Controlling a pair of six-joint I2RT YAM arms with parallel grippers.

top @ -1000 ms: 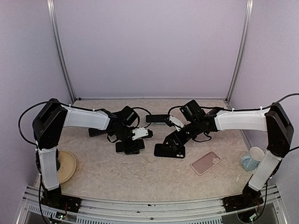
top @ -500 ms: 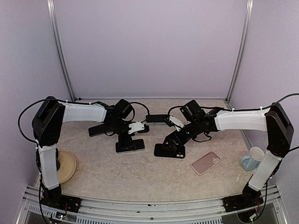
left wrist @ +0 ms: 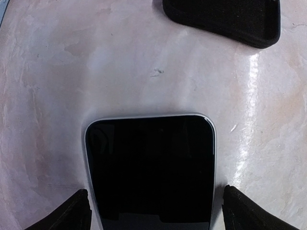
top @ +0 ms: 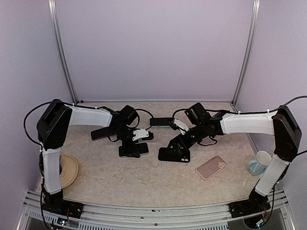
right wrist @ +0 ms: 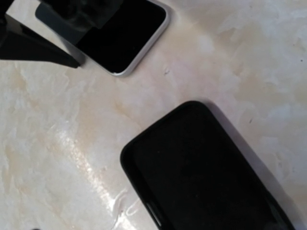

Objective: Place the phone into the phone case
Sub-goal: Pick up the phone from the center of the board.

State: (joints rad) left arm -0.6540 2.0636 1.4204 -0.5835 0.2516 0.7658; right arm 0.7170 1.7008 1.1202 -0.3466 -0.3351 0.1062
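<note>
Straddling one end of the phone (left wrist: 150, 170) with the left gripper (left wrist: 151, 213), with jaws spread wide and fingertips (left wrist: 72, 213) set either side of the rim, a sliver of tabletop (left wrist: 57, 96) showing on each flank; released, grasping nothing. Probably lined up this way to pinch across the narrow width and lift without pressing on the glass.

Hovering the right gripper (top: 176, 143) low over the black phone case (right wrist: 206, 172), opened wide and holding nothing; no finger on the case in the right wrist view. Likely parked there to steady or take up the case when needed. Flat on the tabletop, just beside the phone yet apart, bare marbled surface between.

As for the phone: flat, screen up, left of centre on the tabletop, directly under the left wrist. Dark glossy glass, nothing lit, rounded corners, thin pale silvery frame. Looks slick and thin, so probably awkward to get under.

Also there, well apart toward the front right: a pink phone case (top: 211, 166). Cannot say for sure the intended one; judging by closeness, probably the black
</note>
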